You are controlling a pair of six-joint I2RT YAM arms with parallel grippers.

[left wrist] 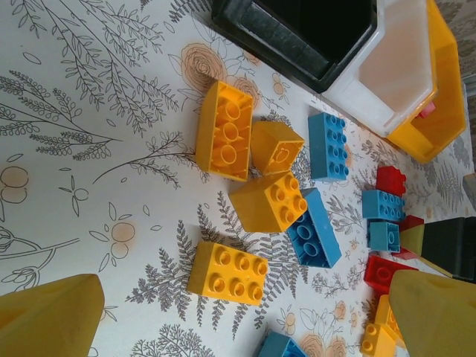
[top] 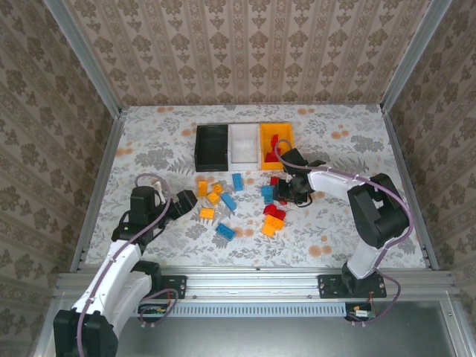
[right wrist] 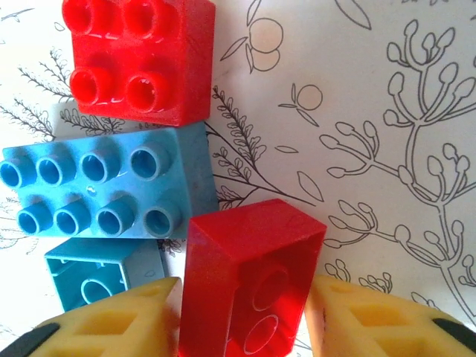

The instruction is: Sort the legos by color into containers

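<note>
Red, blue and orange-yellow legos (top: 238, 204) lie scattered mid-table in front of the containers, which form a row: black (top: 198, 147), white (top: 243, 141) and orange (top: 263, 145). Red pieces lie in the orange bin. My right gripper (right wrist: 242, 320) is down at the right side of the pile. Its yellow fingers are on both sides of a red lego (right wrist: 249, 286) that lies hollow side up on the table. A blue eight-stud lego (right wrist: 104, 190) and a red four-stud one (right wrist: 137, 59) sit just beyond it. My left gripper (left wrist: 245, 316) hangs open above the pile's left side, with a yellow six-stud lego (left wrist: 227, 273) below the gap.
The floral tablecloth (top: 149, 149) is bare on the left and far right. Metal rails (top: 100, 178) and patterned walls close in the table. The right arm's black wrist (top: 297, 178) reaches in from the right, close to the front of the orange bin.
</note>
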